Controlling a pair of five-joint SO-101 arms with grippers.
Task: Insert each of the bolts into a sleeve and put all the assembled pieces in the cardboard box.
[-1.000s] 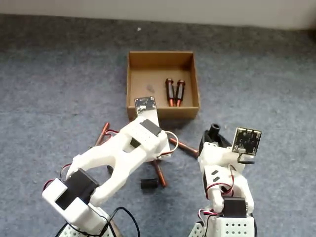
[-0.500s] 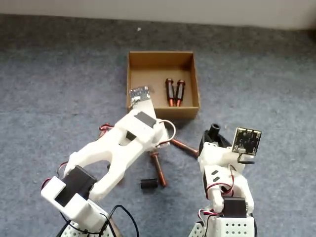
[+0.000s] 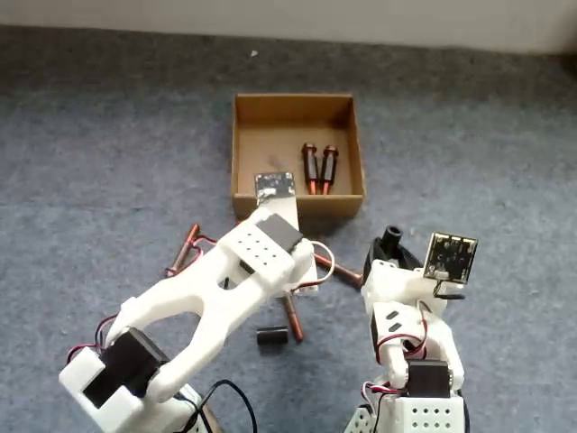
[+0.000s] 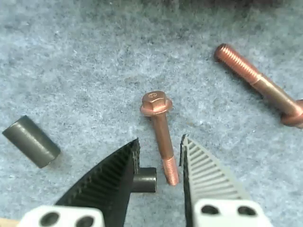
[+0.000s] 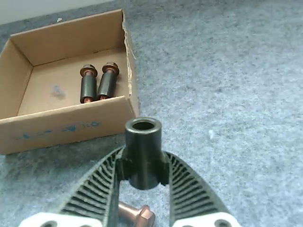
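High view first: the cardboard box [image 3: 236, 162] sits toward the far side of the grey counter [image 3: 108, 135]. Two assembled pieces [image 3: 309, 169] lie side by side in its right half. The left arm [image 3: 243, 284] stretches over a scatter of bolts just in front of the box. A stray bolt [image 3: 183, 250] lies off to the left, and others poke out from under the arm. A loose sleeve [image 3: 271, 336] lies nearer the arm bases. The right arm [image 3: 410, 316] sits near the box's front right corner with an upright sleeve [image 3: 393, 239] at its tip.

Left wrist view: the left gripper [image 4: 160, 139] is partly open, straddling the threaded end of a copper bolt [image 4: 158, 118] lying flat on the counter (not pinching it, as far as I can tell). A second bolt [image 4: 258, 80] lies well apart on one side, the loose sleeve on the other.

Right wrist view: the right gripper [image 5: 143, 153] is clenched on the dark sleeve, holding it upright with the bore facing up. The box is beyond it, with both assembled pieces inside near the front wall. A bolt head [image 5: 137, 215] peeks out beneath the gripper.
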